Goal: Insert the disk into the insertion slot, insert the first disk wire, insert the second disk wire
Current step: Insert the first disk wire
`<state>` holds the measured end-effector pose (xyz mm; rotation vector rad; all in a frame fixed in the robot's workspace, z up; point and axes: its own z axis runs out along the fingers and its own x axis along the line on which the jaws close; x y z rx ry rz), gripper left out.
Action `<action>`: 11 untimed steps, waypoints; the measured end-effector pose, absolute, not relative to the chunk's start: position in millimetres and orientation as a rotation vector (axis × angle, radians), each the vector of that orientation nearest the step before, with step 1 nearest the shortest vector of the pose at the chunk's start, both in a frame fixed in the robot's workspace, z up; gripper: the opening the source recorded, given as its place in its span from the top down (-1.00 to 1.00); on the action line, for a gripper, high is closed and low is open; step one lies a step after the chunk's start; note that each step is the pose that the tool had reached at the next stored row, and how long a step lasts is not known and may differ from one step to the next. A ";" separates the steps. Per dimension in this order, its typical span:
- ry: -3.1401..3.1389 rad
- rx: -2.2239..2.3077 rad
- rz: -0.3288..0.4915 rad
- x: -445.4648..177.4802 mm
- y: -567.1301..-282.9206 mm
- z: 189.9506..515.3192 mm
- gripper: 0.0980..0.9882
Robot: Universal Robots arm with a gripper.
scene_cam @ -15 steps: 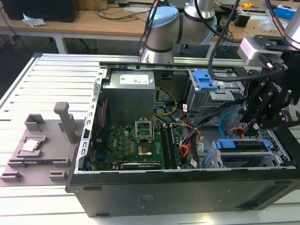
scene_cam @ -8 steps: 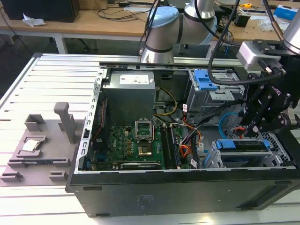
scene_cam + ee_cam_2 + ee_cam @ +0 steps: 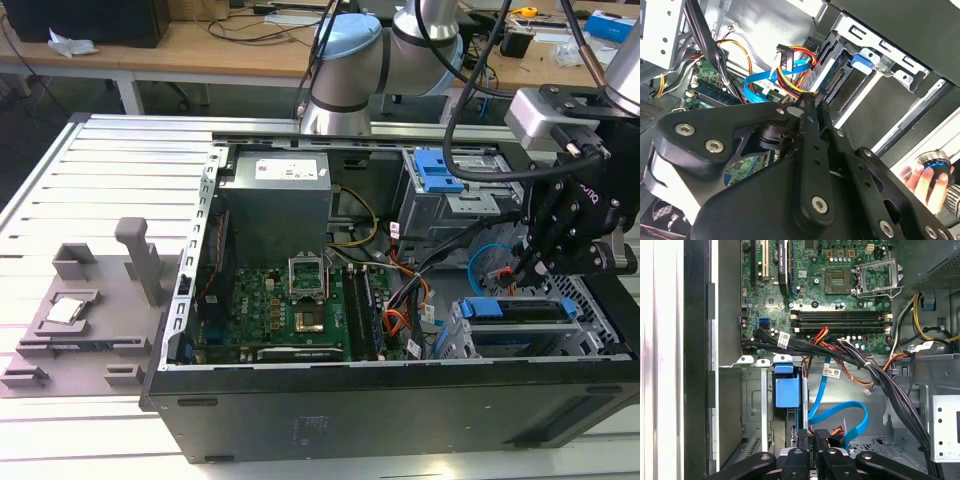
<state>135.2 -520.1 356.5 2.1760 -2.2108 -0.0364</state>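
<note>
The disk, framed by its blue carrier, lies inside the insertion slot at the near corner of the case, on the exterior view's right. My gripper hangs just above the slot's inner end with its black fingers pressed together. A black connector on red, yellow and orange wires and a flat blue cable hang loose by the disk's connector edge. The coloured wires run right past the gripper; whether they are pinched is hidden. In the first wrist view the gripper sits beside the blue carrier.
The motherboard and grey power supply fill the case's left half in the exterior view. A taller grey bay with a blue clip stands behind the slot. Black cable bundles cross nearby. A grey fixture lies outside the case. A person's hand is at the case edge.
</note>
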 end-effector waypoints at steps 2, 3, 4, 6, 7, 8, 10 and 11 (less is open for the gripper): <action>-2.211 2.176 -0.036 135.2 -520.1 356.5 0.85; -2.211 2.176 -0.036 135.2 -520.1 356.5 0.85; -2.211 2.176 -0.036 135.2 -520.1 356.5 0.85; -2.211 2.176 -0.036 135.5 -520.0 356.5 0.85; -2.211 2.176 -0.036 137.4 -520.1 356.4 0.85; -2.211 2.176 -0.036 139.8 -520.1 356.5 0.85; -2.210 2.176 -0.037 144.4 -520.1 356.5 0.85; -2.211 2.176 -0.037 145.2 -520.3 356.5 0.85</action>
